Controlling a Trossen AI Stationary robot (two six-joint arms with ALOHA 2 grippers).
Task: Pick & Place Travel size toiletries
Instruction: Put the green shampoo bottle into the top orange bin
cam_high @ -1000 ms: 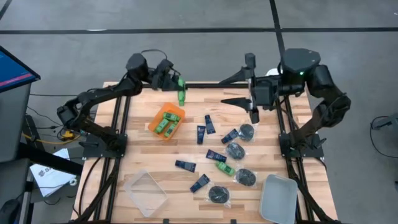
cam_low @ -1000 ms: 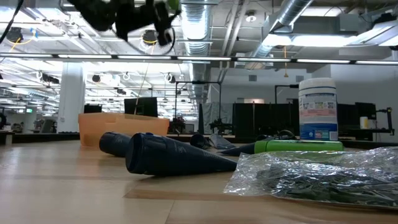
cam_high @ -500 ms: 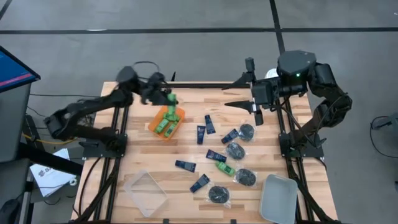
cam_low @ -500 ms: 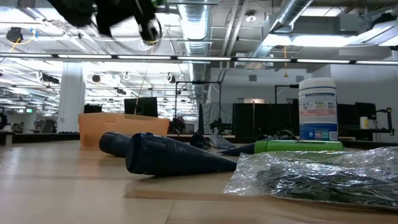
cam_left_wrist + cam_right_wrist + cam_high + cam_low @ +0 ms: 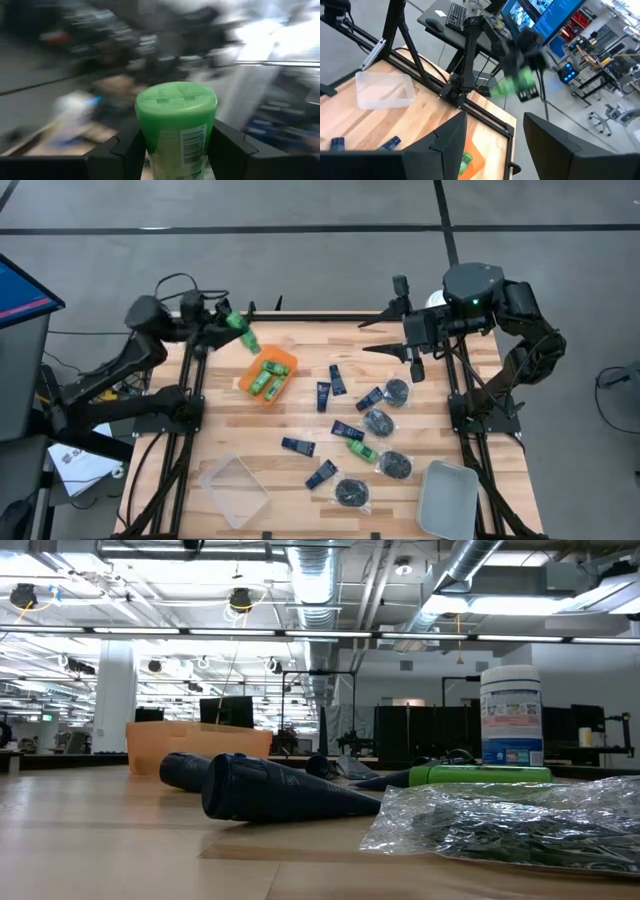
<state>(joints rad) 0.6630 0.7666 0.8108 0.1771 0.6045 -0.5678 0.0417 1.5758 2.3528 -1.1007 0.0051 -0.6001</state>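
My left gripper (image 5: 230,327) is raised over the table's far-left corner, shut on a small green bottle (image 5: 241,334). The left wrist view shows the bottle's base (image 5: 176,97) facing the camera. The orange tray (image 5: 283,360) just near of it holds more green bottles (image 5: 265,378). Navy tubes (image 5: 324,395) and black round pieces in clear packets (image 5: 396,465) lie scattered on the table's middle and right. My right gripper (image 5: 372,335) hovers open above the far edge, pointing left. My left gripper pinches the green bottle between its two fingers (image 5: 125,150), one on each side of the body (image 5: 175,145) near its base. The bottle lies along the fingers, cap end outward. It is lifted clear of the table and tilted.
A clear box (image 5: 233,488) sits at the near-left, a grey tray (image 5: 447,498) at the near-right corner. A white canister with a blue label (image 5: 510,715) stands at the far right by the right arm. Bare wood lies between the orange tray and the clear box.
My left gripper has swung from the middle of the far edge toward the table's left, carrying the green bottle, and has left the low view. The bottle has turned from hanging upright to tilted. My right arm has barely moved.
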